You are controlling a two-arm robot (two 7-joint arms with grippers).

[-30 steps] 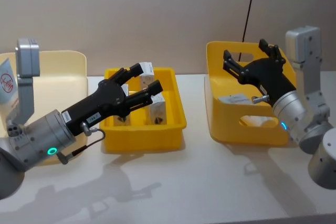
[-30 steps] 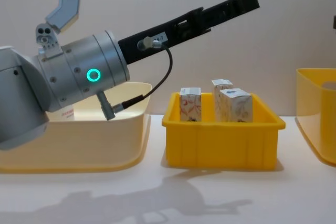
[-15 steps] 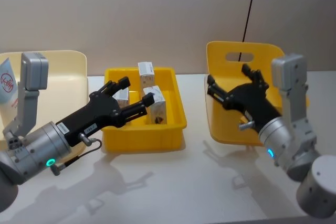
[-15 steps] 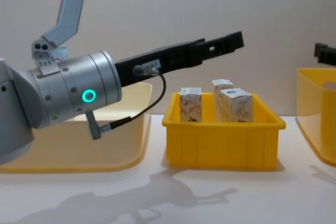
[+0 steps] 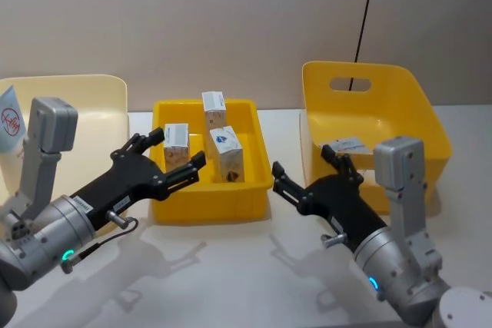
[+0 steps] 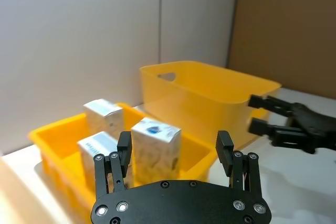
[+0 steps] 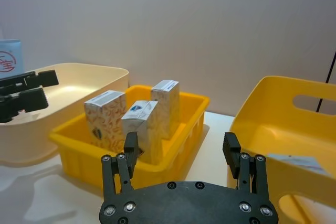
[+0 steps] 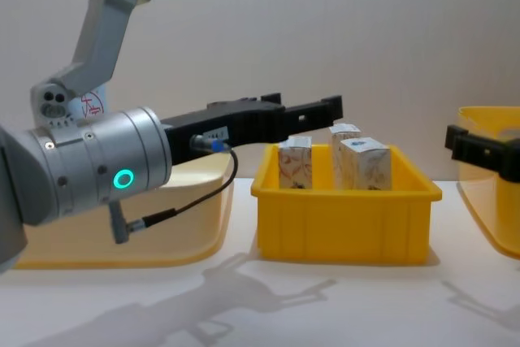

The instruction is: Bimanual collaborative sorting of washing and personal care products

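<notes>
Standing cartons: three white cartons (image 5: 227,155) with an orange-brown floral pattern, all upright and near one another, one at the back, one at the left and one toward the front.
Their place: inside the small yellow tray (image 5: 211,209), which sits in the middle of the tabletop (image 5: 231,266).
Tube: a pale-blue tube (image 5: 9,117) with a red round logo stands at the far-left end of the cream tray (image 5: 77,80); its base is hidden.
Neighbouring trays: the cream tray lies to the left of the small yellow tray, and the deep yellow bin (image 5: 384,109) with a handle slot lies to the right, both apart from it.
Left pincer: the left pincer (image 6: 174,141) hovers over the small tray's front-left corner, just above the level of the carton tops, pointing toward the cartons; its fingers are spread wide and hold nothing.
Right pincer: the right pincer (image 7: 180,141) hangs low over the tabletop, in front of the gap between the small tray and the deep bin; its fingers are also spread wide and empty, touching no carton.
</notes>
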